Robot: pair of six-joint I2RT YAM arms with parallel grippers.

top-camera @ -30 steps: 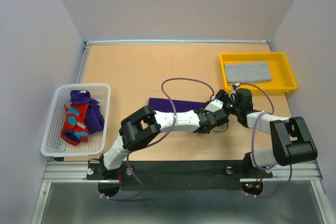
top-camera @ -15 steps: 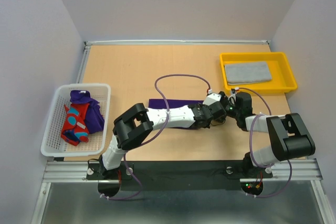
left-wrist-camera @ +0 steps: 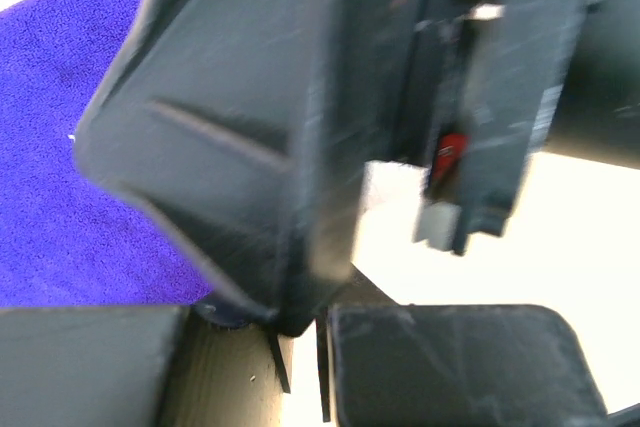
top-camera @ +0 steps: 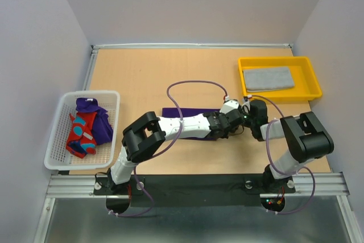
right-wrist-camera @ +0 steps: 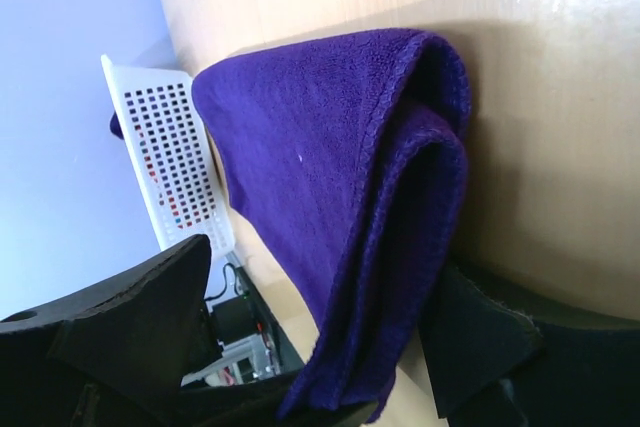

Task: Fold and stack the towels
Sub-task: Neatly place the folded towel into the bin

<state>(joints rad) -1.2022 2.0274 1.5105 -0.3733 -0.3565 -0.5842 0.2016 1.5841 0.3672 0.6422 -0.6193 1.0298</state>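
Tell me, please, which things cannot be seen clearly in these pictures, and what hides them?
- Top view: much of the purple towel and both pairs of jaws, hidden under the arms.
- Left wrist view: whether the left jaws grip anything; blurred dark parts fill the frame.
- Top view: the bunched towels in the white basket, too tangled to count.

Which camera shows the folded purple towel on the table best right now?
Right wrist: the purple towel fills it, folded layers and edge plain. Top external shows only strips beside the left arm; left wrist only a sharp patch at the left.
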